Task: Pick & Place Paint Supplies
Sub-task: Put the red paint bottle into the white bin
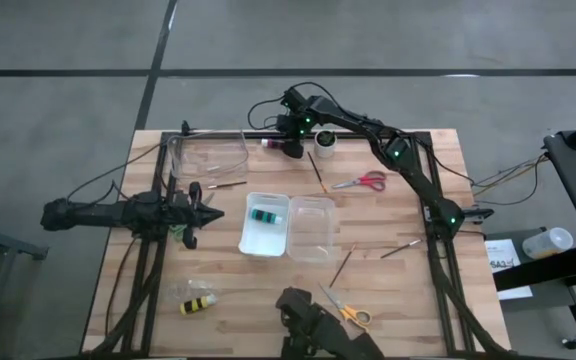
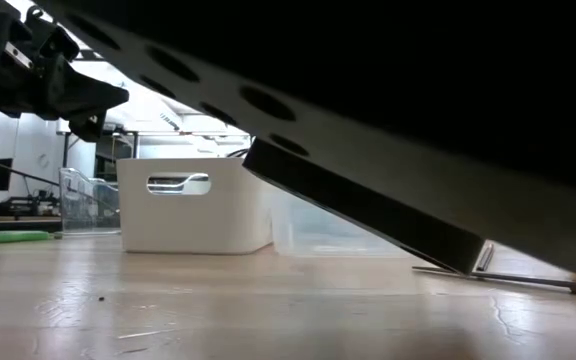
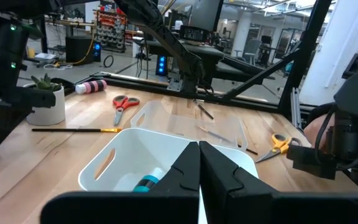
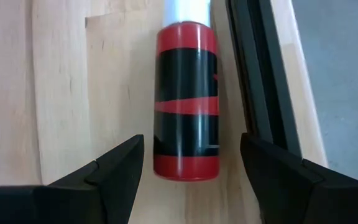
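Right gripper [image 4: 191, 171]: reached to the far edge of the table [image 1: 388, 300], poised over the red paint bottle [image 4: 186, 106]; fingers spread wide, pinching nothing.
Red paint bottle: lies on its side on the wood at the far edge, just beside the dark rail [image 4: 260, 74]; its base points toward the fingers, its white cap away.
Key relation: the bottle's long axis runs straight out from the wrist, centred in the gap, one finger [image 4: 114, 168] on each flank; closing would likely take it across its width.
Nearer arm: the right, by far.
Left gripper [image 3: 199, 177]: waiting near the table's left side, beside the white bin [image 1: 265, 225]; fingers pressed together, empty.
Teal bottle [image 1: 264, 214]: already in the white bin.
Elsewhere: red scissors [image 1: 361, 182], yellow scissors [image 1: 348, 312], yellow-and-black bottle [image 1: 199, 304] and brushes [image 1: 317, 172] lie loose on the table.
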